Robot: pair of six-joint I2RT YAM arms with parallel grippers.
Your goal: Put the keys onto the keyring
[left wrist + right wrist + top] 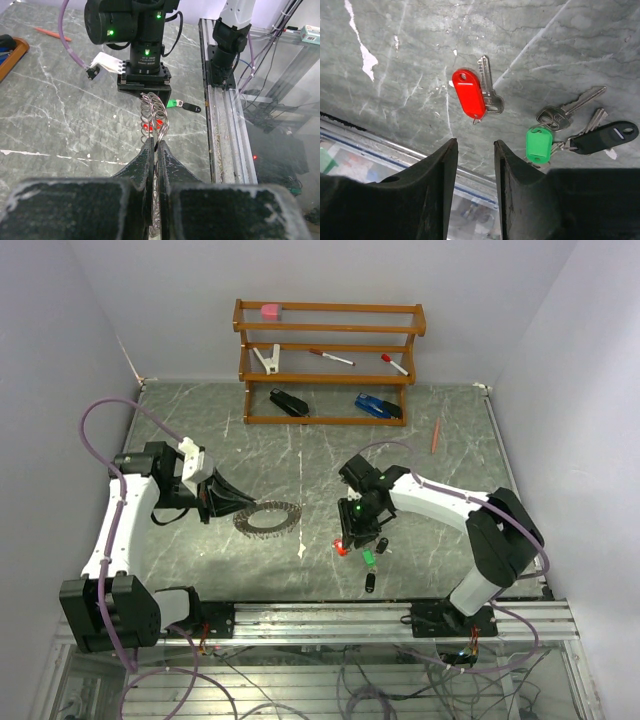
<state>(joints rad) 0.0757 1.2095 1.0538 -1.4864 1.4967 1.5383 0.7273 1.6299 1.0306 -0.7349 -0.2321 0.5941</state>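
Note:
The keyring (268, 517), a large silvery ring with a jagged rim, is held at its left edge by my left gripper (222, 502); in the left wrist view the ring (154, 116) sticks out edge-on between the shut fingers (146, 165). My right gripper (352, 538) hovers open and empty over the keys. In the right wrist view the red-headed key (469, 93) lies just beyond the fingertips, the green-headed key (539, 144) and a black-headed key (608, 137) to the right. From above I see the red (341, 548), green (368, 557) and another black key (370, 582).
A wooden rack (328, 362) at the back holds a pink item, red-capped markers, a clip and staplers. An orange pencil (436, 436) lies at the back right. The metal rail (390, 615) runs along the table's near edge, close in front of the keys.

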